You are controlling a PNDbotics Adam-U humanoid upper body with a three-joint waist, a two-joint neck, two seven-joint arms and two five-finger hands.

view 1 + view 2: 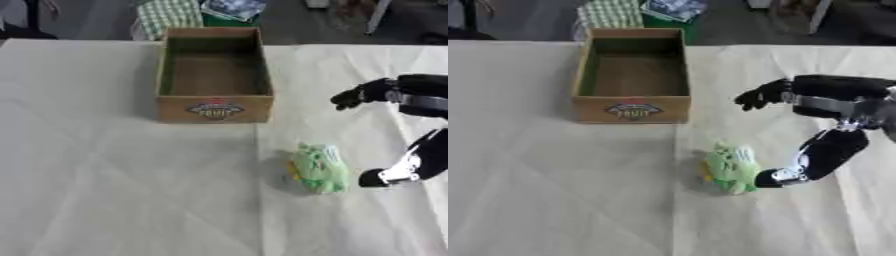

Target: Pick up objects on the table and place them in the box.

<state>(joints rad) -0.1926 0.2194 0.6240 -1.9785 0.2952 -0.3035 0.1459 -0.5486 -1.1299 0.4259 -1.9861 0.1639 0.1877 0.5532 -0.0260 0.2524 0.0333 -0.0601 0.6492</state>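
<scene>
In the left eye view, an open brown cardboard box (214, 77) with a printed label on its near wall stands on the pale paper-covered tabletop (105, 175); its inside shows only bare brown floor. A soft green toy with yellow patches (318, 169) lies on the tabletop nearer than the box and to its right, well apart from it. A black right hand (359, 95) hangs right of the box, its fingers curled and holding nothing. In the right eye view, a second black arm part (820, 155) reaches down beside the toy, its tip touching or just beside the toy's right edge; I cannot tell which.
</scene>
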